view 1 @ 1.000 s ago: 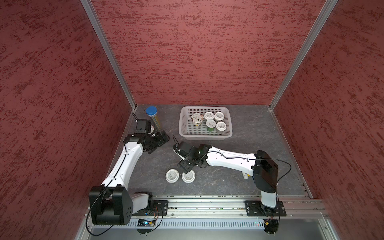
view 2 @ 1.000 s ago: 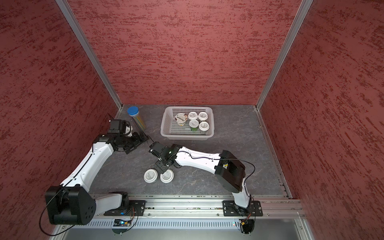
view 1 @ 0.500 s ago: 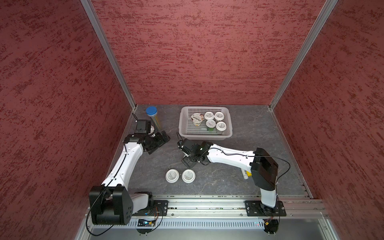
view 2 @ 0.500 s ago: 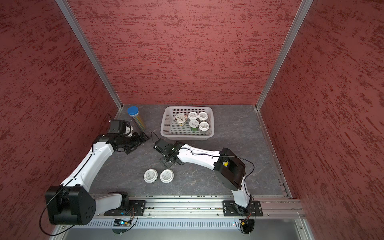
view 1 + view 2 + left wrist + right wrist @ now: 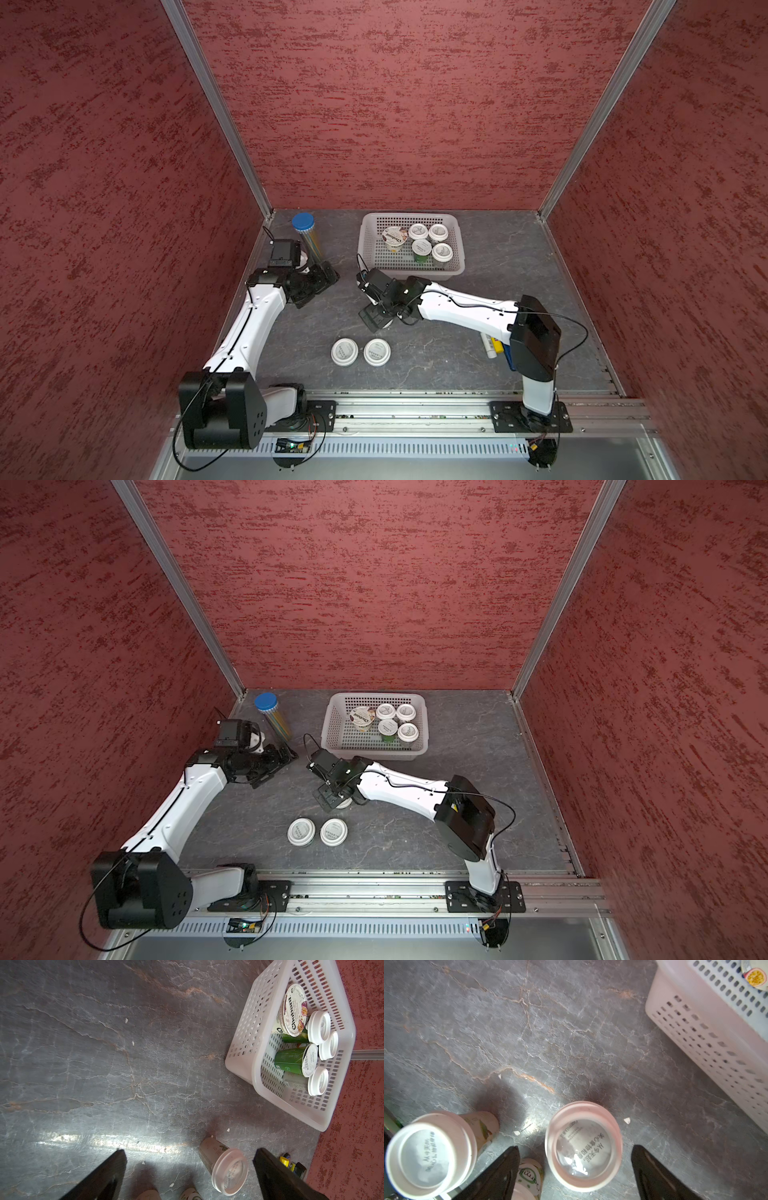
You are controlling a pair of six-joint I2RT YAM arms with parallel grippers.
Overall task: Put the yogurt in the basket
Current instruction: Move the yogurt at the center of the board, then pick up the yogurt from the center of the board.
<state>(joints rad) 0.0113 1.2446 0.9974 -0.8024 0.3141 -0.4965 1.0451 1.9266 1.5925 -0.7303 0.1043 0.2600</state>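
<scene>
Five yogurt cups point(image 5: 421, 247) sit in the basket point(image 5: 415, 271). A sixth cup point(image 5: 583, 1145) stands on the counter point(image 5: 436, 374) just in front of the basket. The right gripper point(image 5: 575, 1147) has its fingers point(image 5: 500, 1176) wide, one on each side of that cup. Two more cups point(image 5: 344, 352) stand farther from the basket. Off to the basket's side, the left gripper point(image 5: 190, 1149) has wide fingers point(image 5: 99, 1178) and holds nothing.

You see table point(image 5: 415, 370) dark grey, veined white and rust. Walls point(image 5: 395, 104) mottled red. Basket point(image 5: 245, 1028) pale white, perforated. Your loose cups point(image 5: 344, 352): white lids, grey print. One basket cup point(image 5: 288, 1059) green-sided. Chobani lid point(image 5: 295, 1014) white, dark lettering, purple-yellow fruit. Tube cap point(image 5: 303, 221) blue.
</scene>
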